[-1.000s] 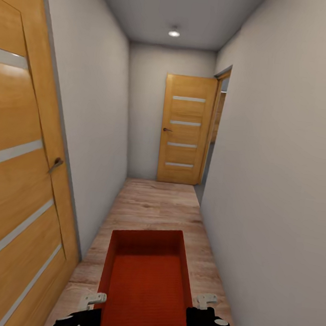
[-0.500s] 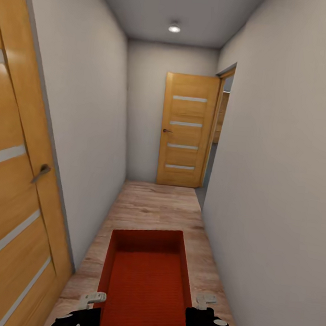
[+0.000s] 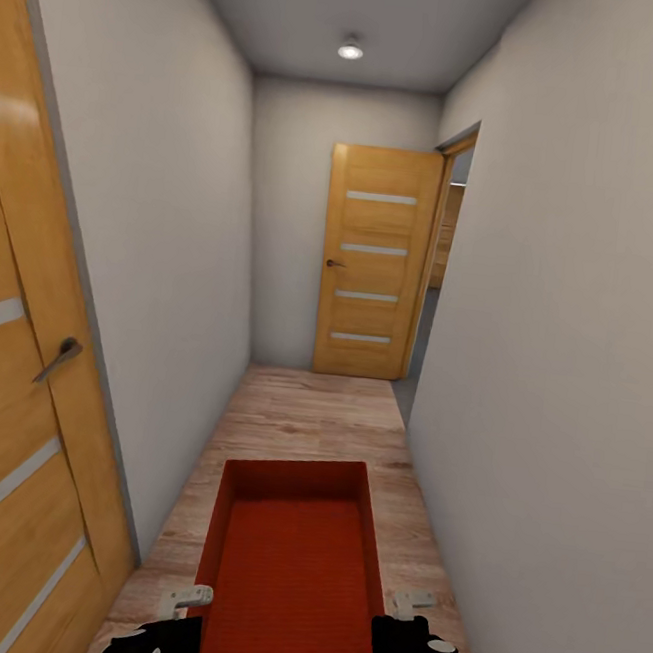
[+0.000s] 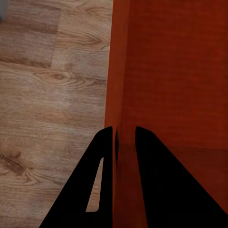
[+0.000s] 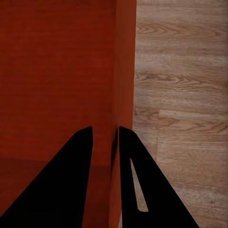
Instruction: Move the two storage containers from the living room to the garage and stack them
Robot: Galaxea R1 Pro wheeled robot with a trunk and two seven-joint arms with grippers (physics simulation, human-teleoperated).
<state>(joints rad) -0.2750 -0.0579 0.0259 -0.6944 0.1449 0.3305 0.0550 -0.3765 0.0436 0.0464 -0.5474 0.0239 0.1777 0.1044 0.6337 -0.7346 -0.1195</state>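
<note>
Bin: one orange-red open-topped storage container point(image 3: 291, 564), empty inside, carried low in front of the robot at 6 o'clock in the head view, its long side pointing down the hallway
Bin walls: thin and plain, with a fine ribbed texture on the inner floor; no label, brand or writing can be read on it
Left gripper point(image 4: 124, 137): holding the bin's left wall, one black finger point(image 4: 97, 161) outside the wall and the other inside, the inner one clear of it
Right gripper point(image 5: 105, 137): grasping the bin's right wall the same way, one finger point(image 5: 135, 161) on the outer face and one inside, clear of the inner face
Grippers in the head view: left gripper point(image 3: 175, 617) at 7 o'clock, right gripper point(image 3: 406, 626) at 5 o'clock, at the near corners of the bin
Floor point(image 3: 307, 415): light wood planks, seen under the bin and running on toward 12 o'clock
Hallway walls point(image 3: 551, 390): plain pale grey on both sides
Near door point(image 3: 13, 434): honey-coloured wood with pale horizontal strips and a lever handle point(image 3: 59, 357), at 9 o'clock
Far door point(image 3: 374, 261): same wood and strips, standing open at 12 o'clock beside a doorway in the right wall
Ceiling light point(image 3: 349, 50): round, lit, at 12 o'clock
Writing: none readable anywhere
</note>
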